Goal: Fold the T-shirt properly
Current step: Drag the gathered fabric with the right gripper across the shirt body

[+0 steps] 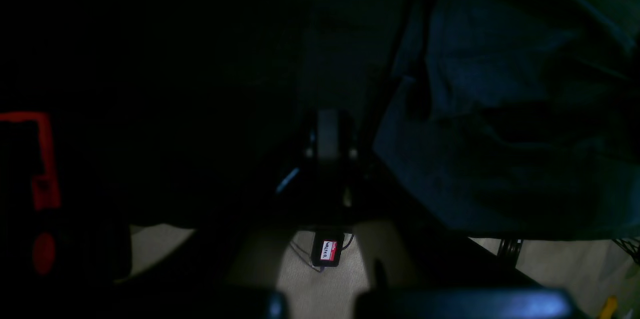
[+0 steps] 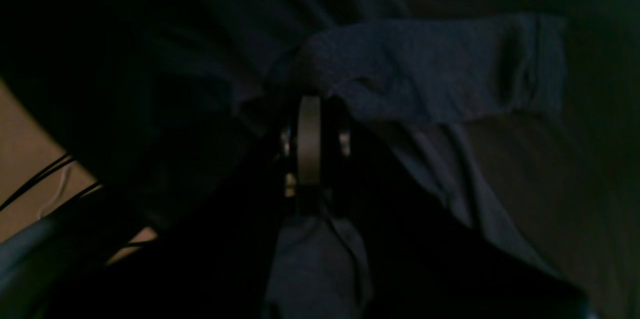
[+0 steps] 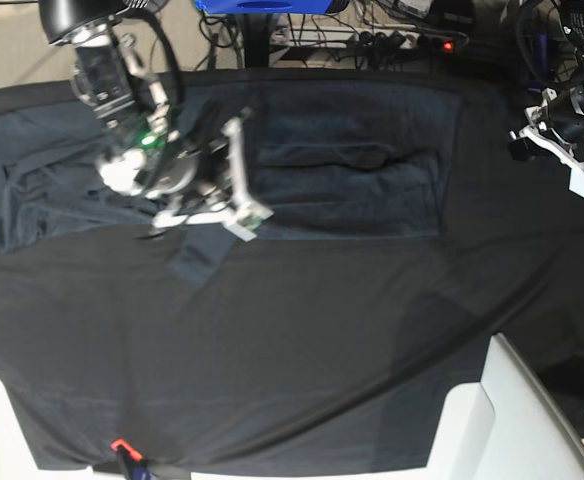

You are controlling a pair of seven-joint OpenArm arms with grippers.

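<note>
T-shirt [image 3: 352,165] lying across the upper half of the base view on the black tablecloth [image 3: 302,360]; slate-grey thin knit, a shade bluer than the cloth. Body panel sitting roughly square at upper centre, with soft wrinkles; more fabric bunching toward the upper left [image 3: 42,190], and a small flap [image 3: 194,262] trailing below the right gripper.

Right gripper [image 3: 242,222] sitting at centre left of the base view, over the middle of the shirt's lower edge. Its own wrist view is showing what the base view is not: jaws pressed together on a fold of the T-shirt [image 2: 425,74], a ribbed band running right from the fingertips, cloth draping below. Right gripper [image 2: 310,101] pinching that fold.

Left gripper [image 3: 577,180] hanging at the upper right edge of the base view, apart from the shirt, white fingers together and holding nothing. Left wrist view very dark: closed fingers [image 1: 327,131] at centre, grey fabric [image 1: 510,109] filling the right side, pale floor [image 1: 325,284] and a small red-labelled tag [image 1: 327,250] at the bottom
</note>
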